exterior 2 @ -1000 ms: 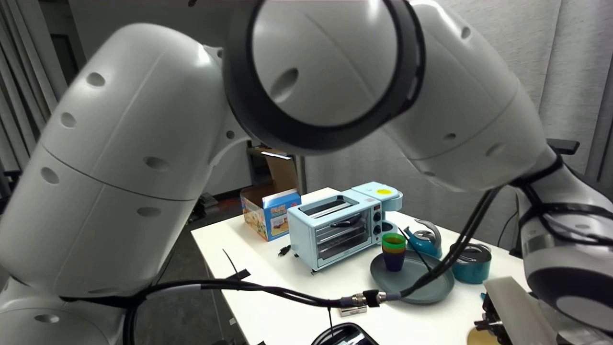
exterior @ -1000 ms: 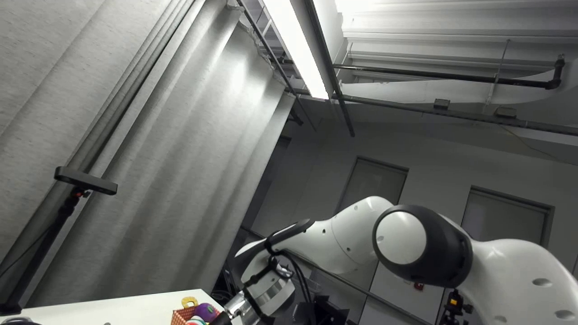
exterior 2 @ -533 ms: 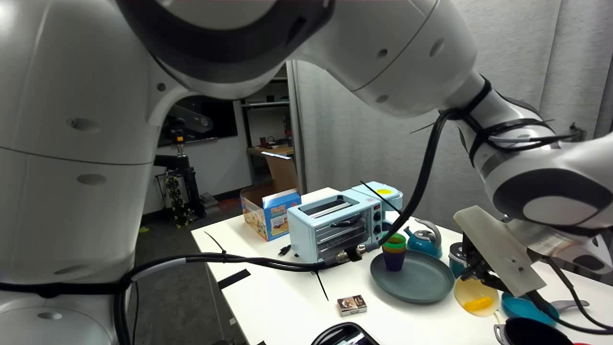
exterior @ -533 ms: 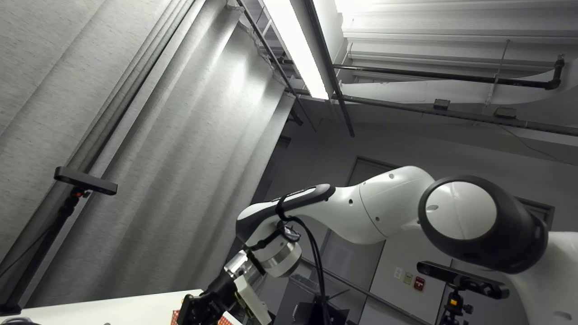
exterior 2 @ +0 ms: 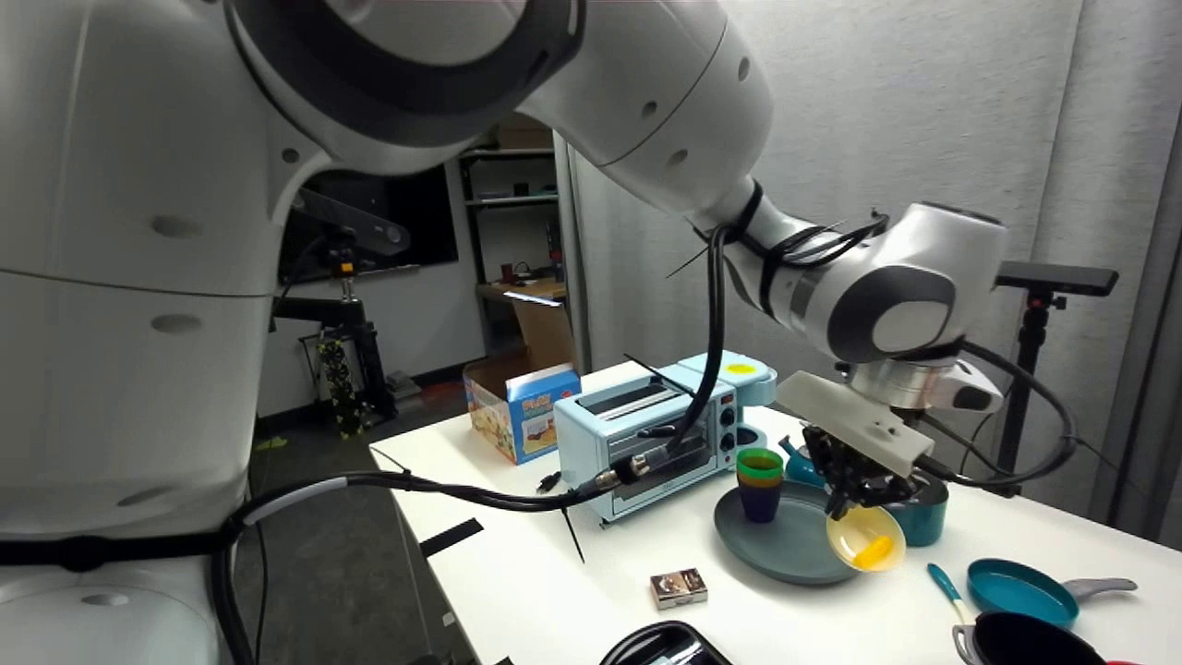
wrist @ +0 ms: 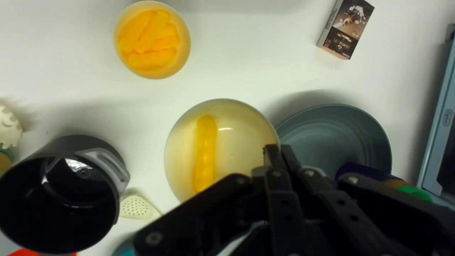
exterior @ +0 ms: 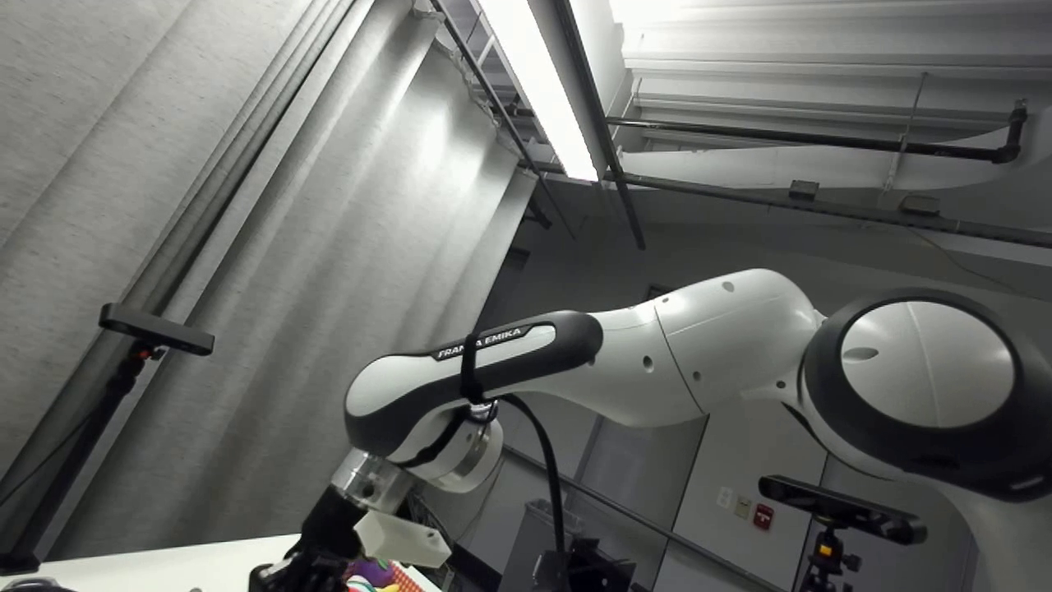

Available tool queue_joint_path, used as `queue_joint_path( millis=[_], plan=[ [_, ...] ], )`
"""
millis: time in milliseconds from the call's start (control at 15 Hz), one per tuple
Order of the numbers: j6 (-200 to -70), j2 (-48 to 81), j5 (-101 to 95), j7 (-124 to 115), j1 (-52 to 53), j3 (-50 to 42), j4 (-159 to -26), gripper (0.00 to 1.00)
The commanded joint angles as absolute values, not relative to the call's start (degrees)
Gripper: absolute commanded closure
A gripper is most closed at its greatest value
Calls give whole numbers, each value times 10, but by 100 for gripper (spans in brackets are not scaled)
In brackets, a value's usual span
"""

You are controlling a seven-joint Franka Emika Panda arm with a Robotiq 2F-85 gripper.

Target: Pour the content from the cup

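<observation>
pale yellow, round, smooth-walled cup [wrist: 231, 153]: held tilted, its inside visible in an exterior view. contents: one yellow, stick-shaped piece [wrist: 205, 153] inside; pouring not yet done. black two-finger gripper [wrist: 280, 152]: fingers narrow, pinching the cup rim. change: the cup has just moved away from the deep black pot [exterior 2: 1030, 637] toward the round, dark grey plate [exterior 2: 785, 545] and now hangs near its edge. the plate is therefore the probable pouring target. avoid striking the stack of green, orange and purple cups [exterior 2: 759, 503] on it.
</observation>
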State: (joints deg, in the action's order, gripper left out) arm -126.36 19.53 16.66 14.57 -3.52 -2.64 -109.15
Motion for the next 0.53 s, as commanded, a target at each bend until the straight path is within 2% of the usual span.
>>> queue_joint_path(
  millis=[0,467],
  plan=[
    [-1298,202,39,71,13,-19,-1098,99],
    [-1277,275,-159,-39,78,-24,-1072,99]
  ],
)
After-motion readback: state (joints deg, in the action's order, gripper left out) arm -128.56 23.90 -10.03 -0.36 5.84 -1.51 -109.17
